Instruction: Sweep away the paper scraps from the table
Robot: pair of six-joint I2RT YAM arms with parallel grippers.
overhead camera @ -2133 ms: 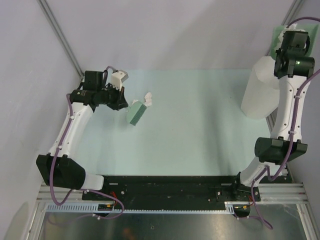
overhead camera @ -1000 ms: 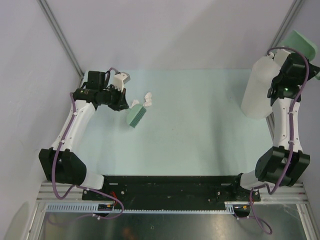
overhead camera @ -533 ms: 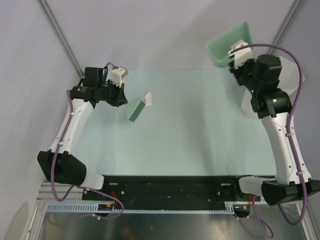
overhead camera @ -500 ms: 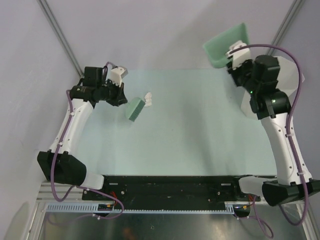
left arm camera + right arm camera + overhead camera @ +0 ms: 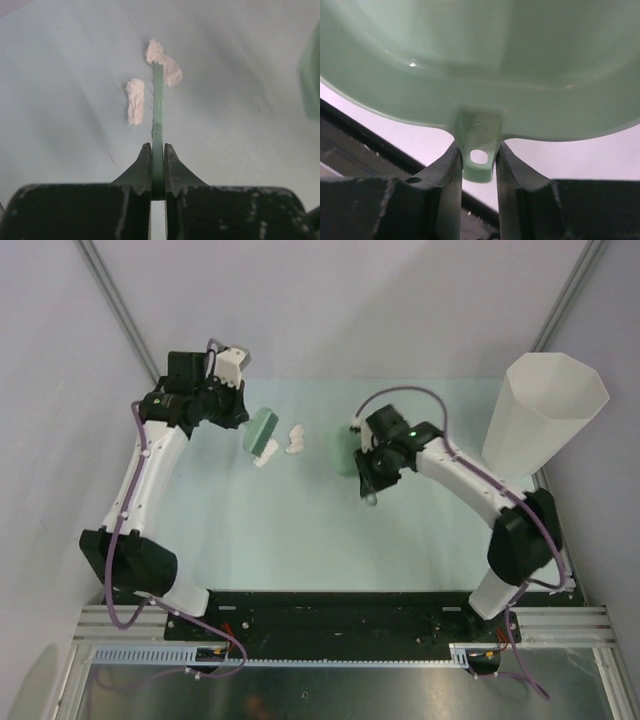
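My left gripper (image 5: pixel 240 416) is shut on a green brush (image 5: pixel 262 430) at the far left of the mint-green table (image 5: pixel 420 530). In the left wrist view the gripper (image 5: pixel 158 154) holds the brush (image 5: pixel 158 107) edge-on. Paper scraps (image 5: pixel 297 438) lie just right of the brush, with one scrap (image 5: pixel 262 456) below it. In the left wrist view one scrap (image 5: pixel 135 101) lies left of the bristles and another (image 5: pixel 172 72) at their tip. My right gripper (image 5: pixel 362 468) is shut on the green dustpan (image 5: pixel 343 452), right of the scraps. In the right wrist view the gripper (image 5: pixel 479 159) clamps the dustpan (image 5: pixel 485 60) by its tab.
A tall white faceted bin (image 5: pixel 545 410) stands at the far right corner. Grey walls close the table on the left, back and right. A black rail (image 5: pixel 340 615) runs along the near edge by the arm bases.
My right arm has swung from high by the bin down to the table's middle, bringing the dustpan close to the scraps. My left gripper has shifted the brush slightly farther back.
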